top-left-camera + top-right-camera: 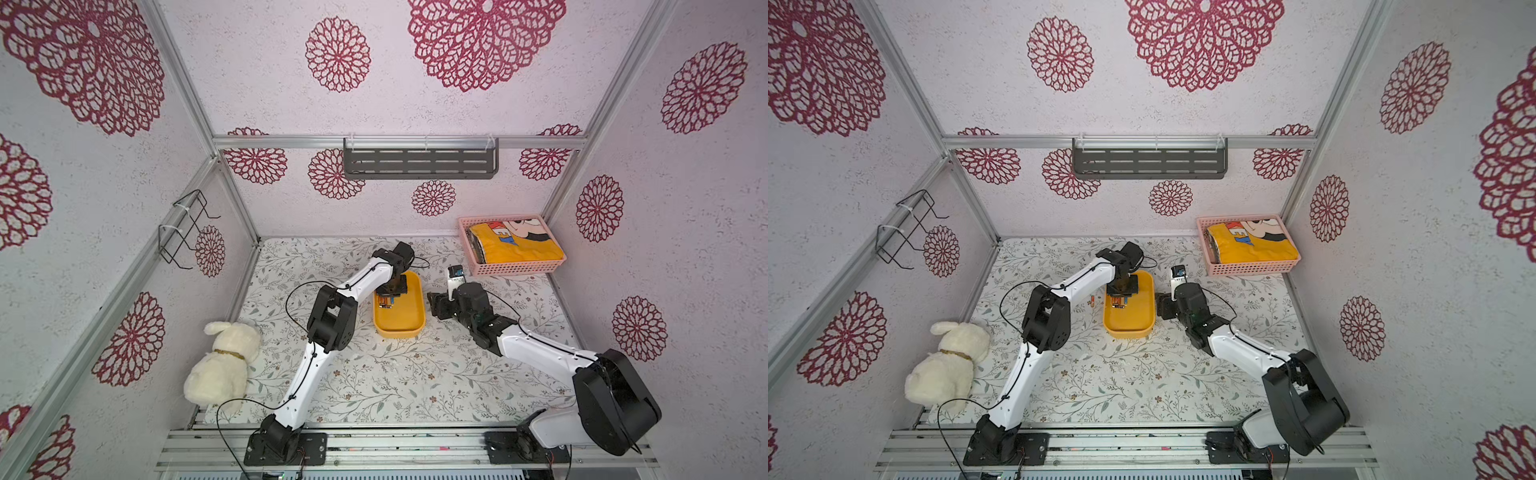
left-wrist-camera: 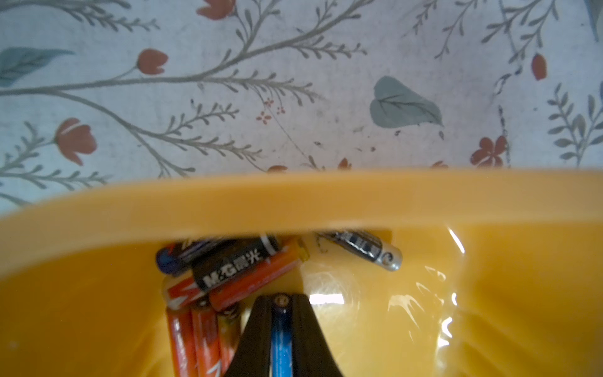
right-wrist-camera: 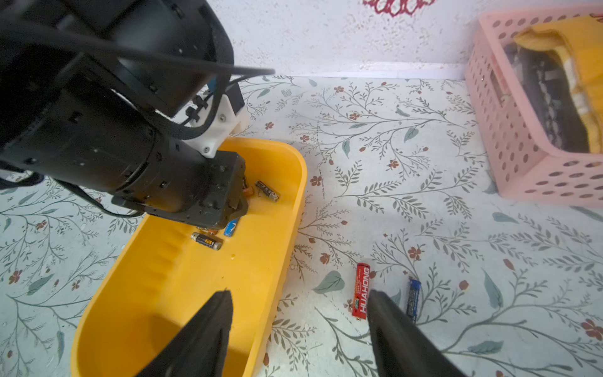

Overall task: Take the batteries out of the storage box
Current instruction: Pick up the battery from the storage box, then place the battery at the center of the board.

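the left gripper [image 2: 282, 302] is down inside the shallow yellow-orange plastic storage box [image 2: 326, 202], its jaws pinched tight on a slim blue battery [image 2: 280, 346]. next to it a heap of orange and black batteries [image 2: 228, 271] lies against the box wall, with one black-and-silver battery [image 2: 368, 249] a little apart. the box sits near the middle of the floral-patterned bench [image 1: 415, 374]. the right gripper [image 3: 300, 292] hangs just beside the box, jaws wide and empty. on the bench near it lie a red battery [image 3: 361, 290] and a thin dark-blue battery [image 3: 413, 298].
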Robot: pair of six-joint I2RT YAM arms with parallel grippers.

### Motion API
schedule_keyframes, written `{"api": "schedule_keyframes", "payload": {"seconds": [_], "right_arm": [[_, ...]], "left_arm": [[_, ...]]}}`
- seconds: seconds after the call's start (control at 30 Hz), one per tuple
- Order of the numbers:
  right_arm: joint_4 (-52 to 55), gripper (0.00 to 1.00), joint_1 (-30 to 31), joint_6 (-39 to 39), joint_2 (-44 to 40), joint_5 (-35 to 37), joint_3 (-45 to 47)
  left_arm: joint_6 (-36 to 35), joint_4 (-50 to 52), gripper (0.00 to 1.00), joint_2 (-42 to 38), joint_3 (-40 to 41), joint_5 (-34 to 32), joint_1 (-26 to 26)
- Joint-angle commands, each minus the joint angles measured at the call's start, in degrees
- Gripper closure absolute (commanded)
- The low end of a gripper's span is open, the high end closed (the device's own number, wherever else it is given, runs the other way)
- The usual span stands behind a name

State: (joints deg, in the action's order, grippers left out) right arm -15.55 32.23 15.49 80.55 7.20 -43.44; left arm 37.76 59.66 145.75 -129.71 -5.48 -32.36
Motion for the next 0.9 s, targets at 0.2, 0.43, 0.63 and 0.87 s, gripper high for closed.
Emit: {"api": "schedule_keyframes", "payload": {"seconds": [0.2,0.43,0.63,0.87], "right_arm": [[-0.4,0.28,-0.5,-0.5,-2.7,1.6,0.2],[-0.3,0.28,-0.5,-0.6,-2.9,1.5,0.2],[-0.9,0.28,-0.4,-0.4,-2.3,0.4,0.0],[-1.9,0.28,-0.4,-0.3,-1.5,-1.0,-0.1]], "left_arm": [[0.0,-0.2,1.0,-3.9,-0.9,2.0,0.3],[0.4,-0.9,1.0,-14.9,3.9,1.9,2.0],[-1.5,-2.4,1.0,-24.9,14.3,0.6,6.2],[-7.4,-10.7,1.0,-30.4,31.9,2.2,13.4]]}}
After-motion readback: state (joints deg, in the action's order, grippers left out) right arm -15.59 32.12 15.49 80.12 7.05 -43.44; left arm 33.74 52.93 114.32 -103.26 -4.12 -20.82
